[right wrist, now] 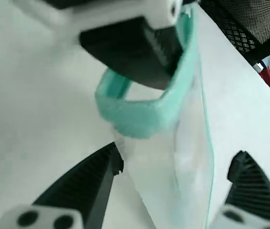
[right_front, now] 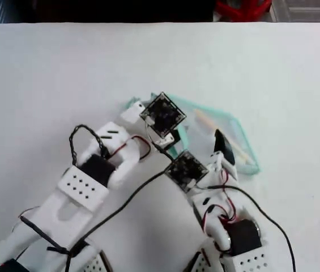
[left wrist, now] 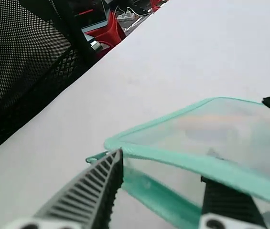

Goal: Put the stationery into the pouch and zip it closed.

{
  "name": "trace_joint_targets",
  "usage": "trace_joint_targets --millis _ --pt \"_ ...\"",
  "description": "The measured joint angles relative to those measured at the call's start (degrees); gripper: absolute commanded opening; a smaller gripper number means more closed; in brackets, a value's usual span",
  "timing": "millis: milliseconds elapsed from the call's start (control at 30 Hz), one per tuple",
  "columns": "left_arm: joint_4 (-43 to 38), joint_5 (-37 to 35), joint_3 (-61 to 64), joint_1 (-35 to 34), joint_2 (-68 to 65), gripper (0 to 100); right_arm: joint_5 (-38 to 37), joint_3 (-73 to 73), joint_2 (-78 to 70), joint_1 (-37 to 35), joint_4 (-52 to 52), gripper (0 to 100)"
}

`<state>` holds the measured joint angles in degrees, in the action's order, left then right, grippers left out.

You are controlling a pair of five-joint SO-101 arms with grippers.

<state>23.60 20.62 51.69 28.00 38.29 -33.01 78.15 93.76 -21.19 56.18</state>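
The clear pouch (right_front: 227, 130) with teal edging lies on the white table, a thin wooden stick (right_front: 223, 135) showing through it. My left gripper (left wrist: 161, 191) is open at the pouch's left end, with the teal zipper band (left wrist: 187, 162) running between its fingers. My right gripper (right wrist: 173, 191) is open too, straddling a clear corner of the pouch (right wrist: 182, 157). Beyond that corner, a black finger (right wrist: 135, 52) of the left gripper rests against the teal band (right wrist: 139, 114), which bends into a loop. In the high view my right gripper (right_front: 221, 148) sits over the pouch's near edge.
White tabletop (right_front: 63, 68) stretches free to the left, the right and the far side. A red object (right_front: 242, 8) and a black mesh chair (left wrist: 25, 62) stand beyond the far edge. Black cables (right_front: 126, 204) trail between the two arms near the front.
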Motion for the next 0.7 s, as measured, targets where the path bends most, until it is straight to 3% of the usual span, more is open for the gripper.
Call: trace_joint_targets --millis 100,133,267,467,700 --pt "0.0 0.0 -1.1 0.0 0.0 26 2.0 0.6 0.0 1.8 -4.5 2.6" --pt "0.0 -0.3 -1.6 0.0 0.0 26 2.2 0.9 0.0 2.6 -6.6 1.2" --pt "0.0 -0.6 -3.1 -0.5 0.0 26 2.4 3.7 0.0 6.2 -13.4 1.9" --pt "2.2 -1.1 -3.1 -2.2 3.2 26 2.5 4.3 0.0 6.9 -15.3 1.9" --pt "8.7 -5.2 -3.1 -12.0 24.5 26 2.8 0.6 -0.1 5.6 -11.9 1.9"
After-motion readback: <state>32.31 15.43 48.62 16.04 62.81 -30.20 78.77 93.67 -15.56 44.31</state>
